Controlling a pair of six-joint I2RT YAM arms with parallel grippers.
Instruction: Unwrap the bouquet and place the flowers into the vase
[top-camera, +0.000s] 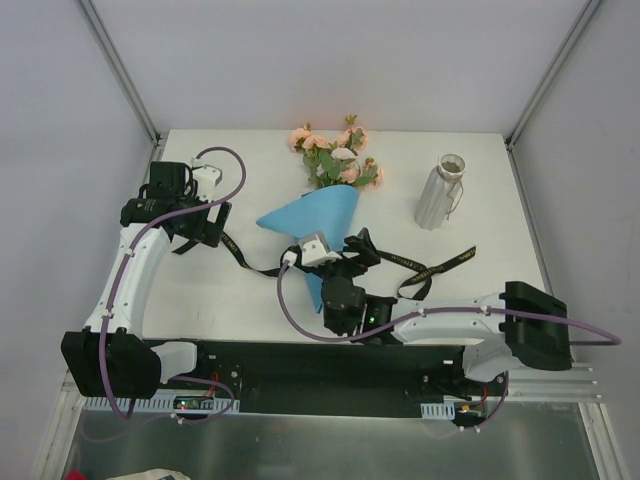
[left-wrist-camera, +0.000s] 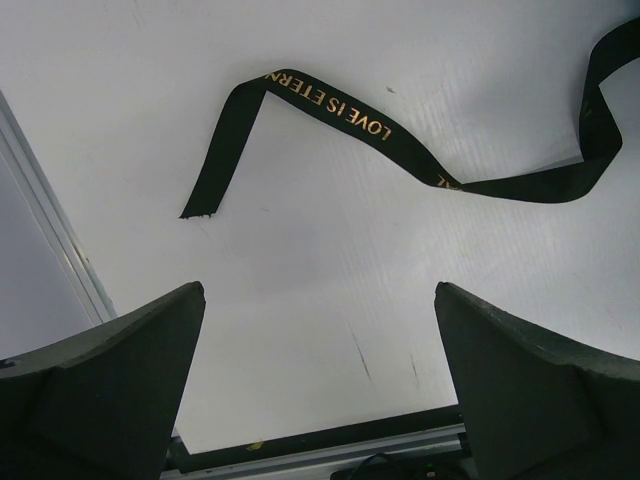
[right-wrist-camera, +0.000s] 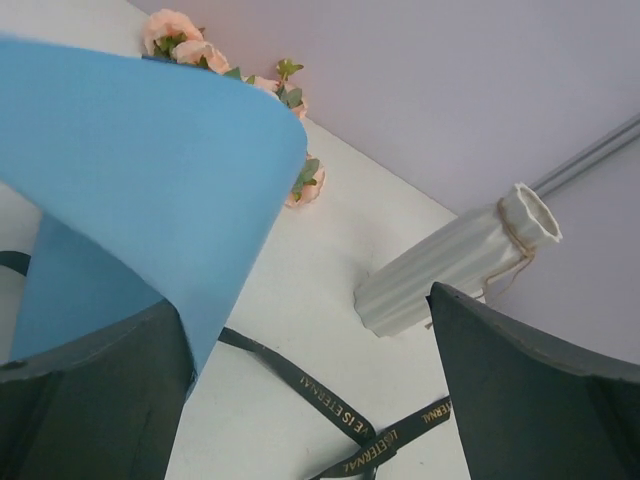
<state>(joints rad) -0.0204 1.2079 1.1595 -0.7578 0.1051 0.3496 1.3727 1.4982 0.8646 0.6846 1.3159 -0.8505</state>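
The bouquet lies mid-table, a cone of blue paper (top-camera: 318, 212) with the peach-pink flowers (top-camera: 335, 160) sticking out of its far end. The black gold-lettered ribbon (top-camera: 432, 268) trails loose on the table on both sides of the paper. The ribbed whitish vase (top-camera: 438, 194) stands upright at the back right. My right gripper (top-camera: 355, 252) is open at the paper's near end. In the right wrist view the blue paper (right-wrist-camera: 130, 170) curls over its left finger, with the ribbon (right-wrist-camera: 335, 405) and vase (right-wrist-camera: 450, 265) beyond. My left gripper (top-camera: 202, 234) hangs open over the ribbon's left end (left-wrist-camera: 330, 100).
White table (top-camera: 480, 300) with a metal frame rail (left-wrist-camera: 45, 240) along the left edge and the black base bar (top-camera: 300, 365) at the near edge. Grey walls close in the back and sides.
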